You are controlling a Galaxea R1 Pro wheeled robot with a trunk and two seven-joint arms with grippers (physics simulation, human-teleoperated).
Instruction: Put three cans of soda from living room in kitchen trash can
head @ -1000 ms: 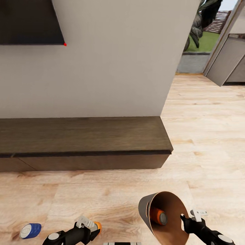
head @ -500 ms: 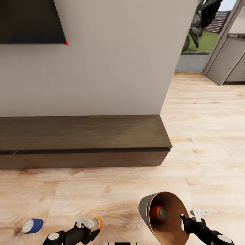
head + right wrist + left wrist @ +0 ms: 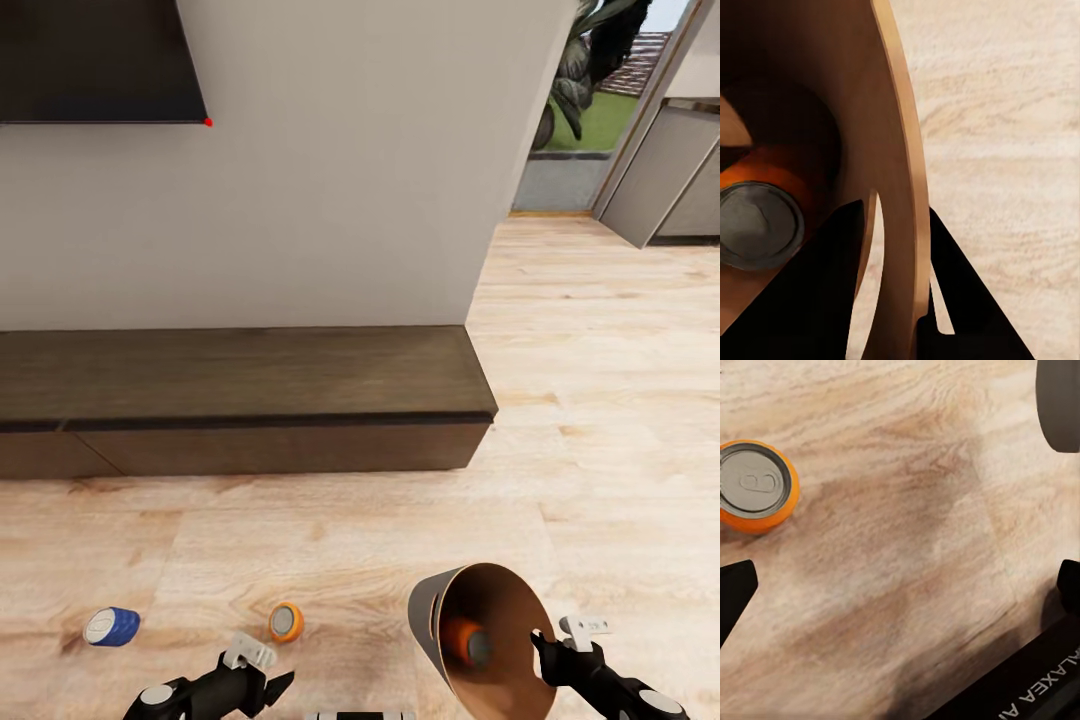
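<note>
Orange can (image 3: 286, 622) dropped from left jaws (image 3: 262, 672), now on floor (image 3: 400, 540).

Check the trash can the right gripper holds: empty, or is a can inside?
Not empty. The tash can, tipped with its mouth toward the camera, holds one orange soda can; its silvery top shows inside the coppery wall. The right gripper clamps the rim.

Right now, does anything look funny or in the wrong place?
Yes. Two cans lie loose on the floor: an orange can just ahead of the open left tool, and a blue can further left. The bin, pinched at its rim by the right tool, tips sideways with another orange can inside.
</note>
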